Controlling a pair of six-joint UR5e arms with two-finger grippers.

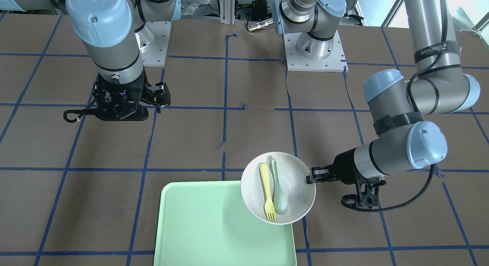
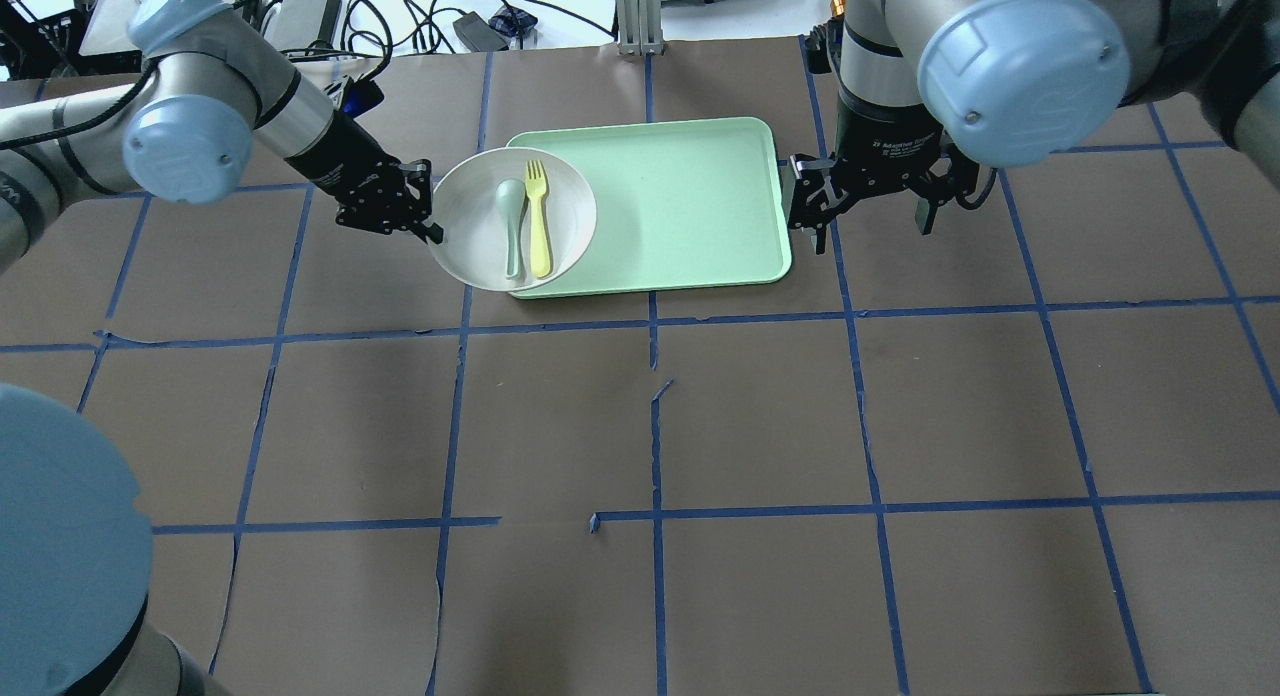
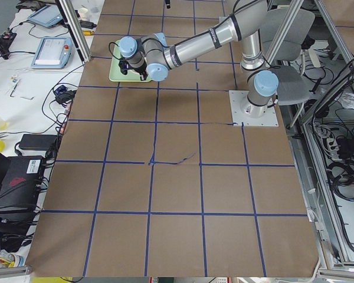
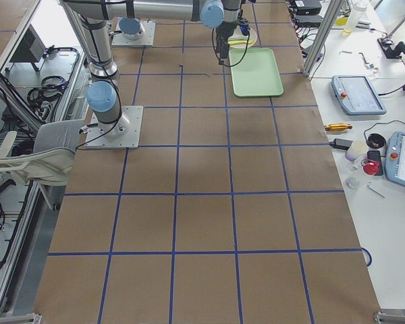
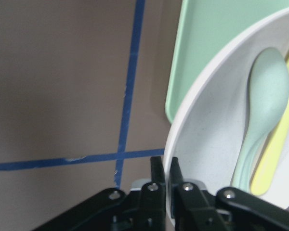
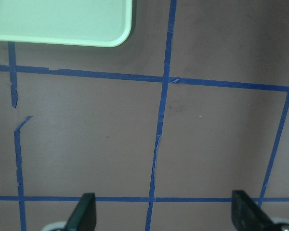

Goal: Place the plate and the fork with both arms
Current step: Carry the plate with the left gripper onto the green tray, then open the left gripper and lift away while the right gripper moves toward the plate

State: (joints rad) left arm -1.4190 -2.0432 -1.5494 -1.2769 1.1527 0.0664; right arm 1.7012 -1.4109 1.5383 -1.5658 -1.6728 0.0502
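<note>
The white plate [image 2: 470, 246] overlaps the left end of the mint-green tray [image 2: 690, 206], half over the tray and half over the table. The yellow fork [image 2: 539, 216] lies in the plate beside a pale grey-green spoon [image 2: 512, 226]. My left gripper [image 2: 428, 204] is shut on the plate's left rim. The left wrist view shows its fingertips [image 5: 157, 180] pinching the rim of the plate [image 5: 207, 125], with the fork [image 5: 279, 144] inside. My right gripper [image 2: 808, 201] hangs open and empty just off the tray's right edge, its fingers [image 6: 84, 216] spread wide over bare table.
The tray's middle and right part [image 1: 206, 227] is bare. The table is brown paper with blue tape lines. The arms' base plates [image 1: 315, 54] sit at the robot's side of the table. Cables and devices lie beyond the far edge.
</note>
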